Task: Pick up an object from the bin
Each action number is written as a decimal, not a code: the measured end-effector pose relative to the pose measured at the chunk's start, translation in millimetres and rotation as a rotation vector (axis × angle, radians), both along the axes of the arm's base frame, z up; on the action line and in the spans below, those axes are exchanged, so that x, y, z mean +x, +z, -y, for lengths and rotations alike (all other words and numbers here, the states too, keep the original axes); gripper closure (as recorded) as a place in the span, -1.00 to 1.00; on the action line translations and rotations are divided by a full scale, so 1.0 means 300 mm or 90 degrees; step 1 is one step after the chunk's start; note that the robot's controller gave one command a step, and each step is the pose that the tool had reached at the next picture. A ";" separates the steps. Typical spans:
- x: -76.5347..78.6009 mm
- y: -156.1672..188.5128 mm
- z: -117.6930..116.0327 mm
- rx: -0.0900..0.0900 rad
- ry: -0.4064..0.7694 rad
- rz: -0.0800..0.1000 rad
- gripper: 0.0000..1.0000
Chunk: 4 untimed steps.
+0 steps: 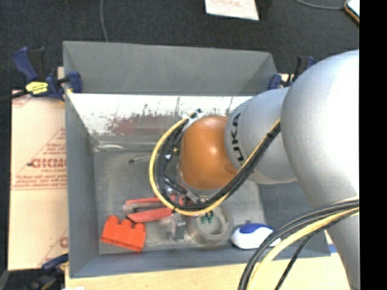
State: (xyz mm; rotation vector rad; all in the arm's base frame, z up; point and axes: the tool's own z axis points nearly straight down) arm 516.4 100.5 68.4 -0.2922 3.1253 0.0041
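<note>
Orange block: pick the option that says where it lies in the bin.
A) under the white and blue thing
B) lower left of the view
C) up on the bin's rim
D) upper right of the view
B: the orange block lies at the lower left on the floor of the bin, with a red-handled tool just up and right of it.

Arm reaching down into the bin from the right

The silver-grey arm comes in over the bin's right rim and bends downward near the bin's middle; its wrist carries a rounded orange cover, with yellow and black cables looping round the cover's left side, and the gripper hangs just below, low over the floor toward the front edge
</note>
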 end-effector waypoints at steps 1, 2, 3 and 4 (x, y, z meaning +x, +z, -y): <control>0.052 0.011 0.022 0.000 0.021 0.019 1.00; 0.052 0.011 0.022 0.000 0.020 0.019 1.00; 0.055 0.369 0.027 -0.001 0.008 0.015 1.00; 0.039 0.203 0.005 0.001 0.018 0.021 1.00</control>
